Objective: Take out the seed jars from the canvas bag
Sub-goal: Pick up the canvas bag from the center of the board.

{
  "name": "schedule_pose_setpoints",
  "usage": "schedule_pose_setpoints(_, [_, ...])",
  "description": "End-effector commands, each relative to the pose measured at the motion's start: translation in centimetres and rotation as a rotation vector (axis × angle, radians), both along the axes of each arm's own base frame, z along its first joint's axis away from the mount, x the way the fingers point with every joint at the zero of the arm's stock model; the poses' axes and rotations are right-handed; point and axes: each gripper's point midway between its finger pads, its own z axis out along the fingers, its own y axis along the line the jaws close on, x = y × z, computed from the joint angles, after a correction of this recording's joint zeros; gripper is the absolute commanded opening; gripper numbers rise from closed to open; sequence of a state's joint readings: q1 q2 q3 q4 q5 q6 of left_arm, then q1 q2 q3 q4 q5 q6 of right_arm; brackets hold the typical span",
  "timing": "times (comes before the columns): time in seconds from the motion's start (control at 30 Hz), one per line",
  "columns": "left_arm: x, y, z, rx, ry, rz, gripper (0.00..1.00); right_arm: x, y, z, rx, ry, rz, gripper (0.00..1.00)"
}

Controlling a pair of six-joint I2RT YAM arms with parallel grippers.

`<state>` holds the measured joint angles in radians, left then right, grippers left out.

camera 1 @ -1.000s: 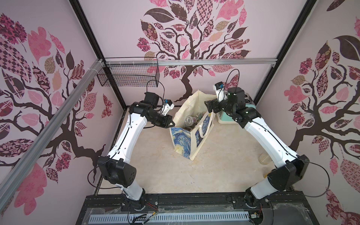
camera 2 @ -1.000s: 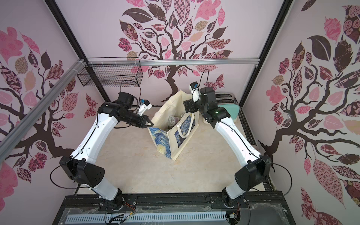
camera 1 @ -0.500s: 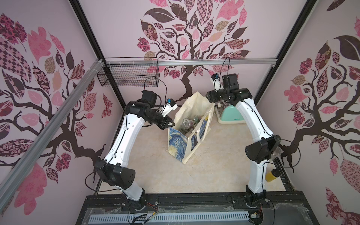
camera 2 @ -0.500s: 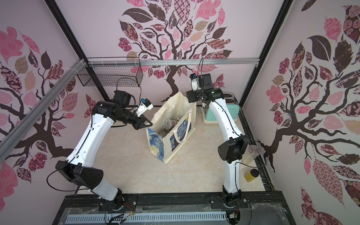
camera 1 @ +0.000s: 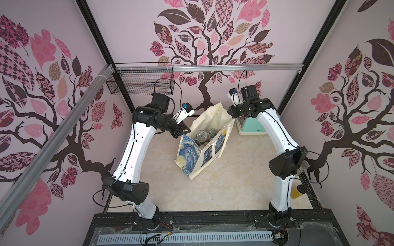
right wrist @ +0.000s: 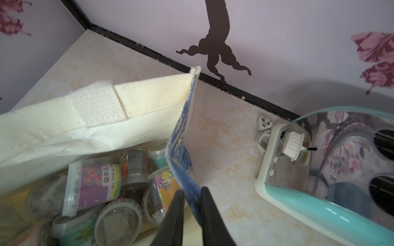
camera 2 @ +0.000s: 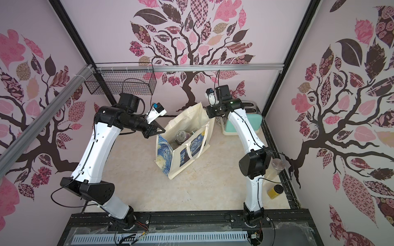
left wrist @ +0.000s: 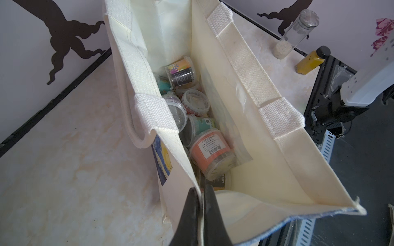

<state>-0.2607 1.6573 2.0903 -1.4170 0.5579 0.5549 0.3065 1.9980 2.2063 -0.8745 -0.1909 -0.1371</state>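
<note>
Left pincer (left wrist: pixel 202 191) pressed together on canvas bag (left wrist: pixel 266 170) rim, cloth nipped between its 2 fingers; right pincer (right wrist: pixel 191 192) pinching opposite end of rim, at blue-printed side; bag mouth stretched wide between 2 arms; seed jars (left wrist: pixel 195 102) piled inside on bag floor at mixed angles, some upright, some on sides; orange jar (left wrist: pixel 213 153) nearest left pincer; bag stands on bench (camera 1: pixel 223 191) near far edge, about mid-width; mint toaster (camera 1: pixel 252 127) just beside it, far right corner.

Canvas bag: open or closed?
Open: left gripper and right gripper pinch the canvas bag at its rim; seed jars show inside.
</note>
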Motion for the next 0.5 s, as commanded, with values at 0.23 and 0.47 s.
schedule_pose_setpoints(0.23, [3.2, 0.5, 2.9, 0.038, -0.236, -0.054, 0.0, -7.1, -3.5, -2.0, -0.053, 0.07, -0.093, 0.0])
schedule_pose_setpoints(0.47, [4.9, 0.9, 1.3, 0.046, -0.228, -0.017, 0.0, -12.3, -3.1, -1.9, 0.042, 0.106, -0.088, 0.0])
